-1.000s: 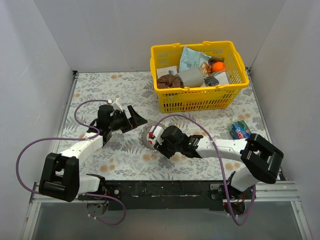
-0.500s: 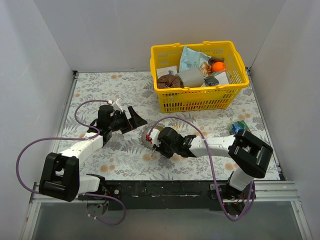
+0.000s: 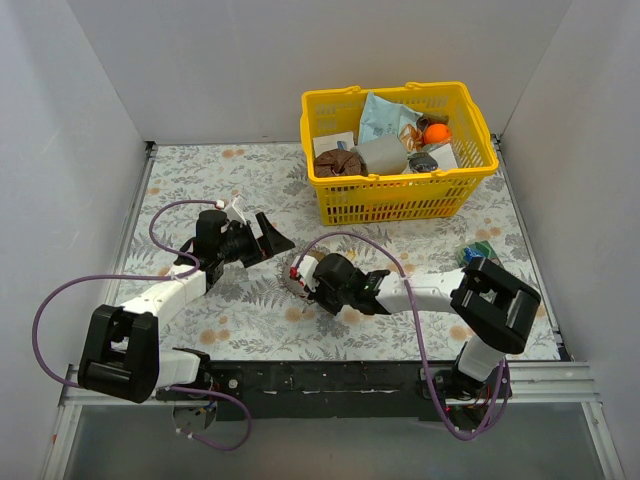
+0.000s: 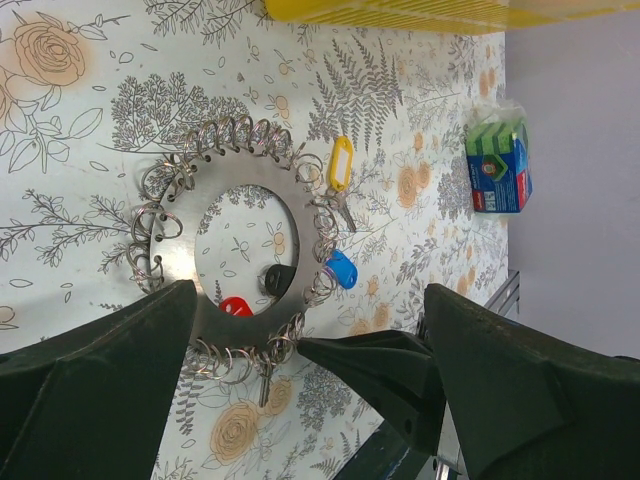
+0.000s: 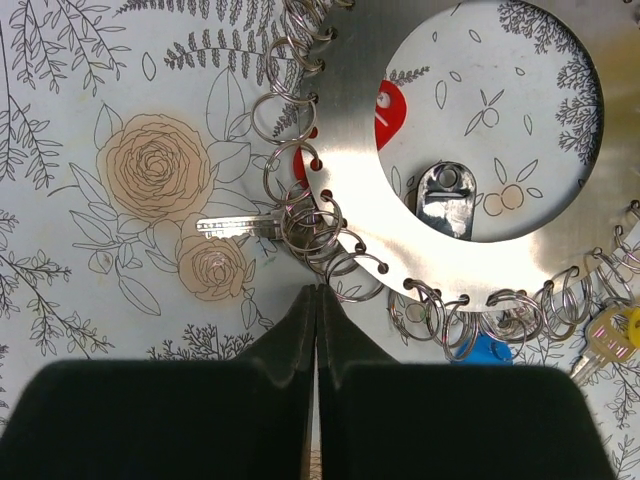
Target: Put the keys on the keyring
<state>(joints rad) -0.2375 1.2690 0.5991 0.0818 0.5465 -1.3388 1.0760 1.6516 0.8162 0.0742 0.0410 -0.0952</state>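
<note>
My right fingers, pressed together, sit just short of the nearest key, which lies crosswise beside the keyring (left fingers, spread, stand farther off).

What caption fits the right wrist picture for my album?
Shut right gripper pointing at the rim of the big silver keyring, a silver key lying beside it.

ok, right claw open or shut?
Shut. The right claw has its fingers pressed together with no gap and nothing between them, tips just short of the ring.
</note>
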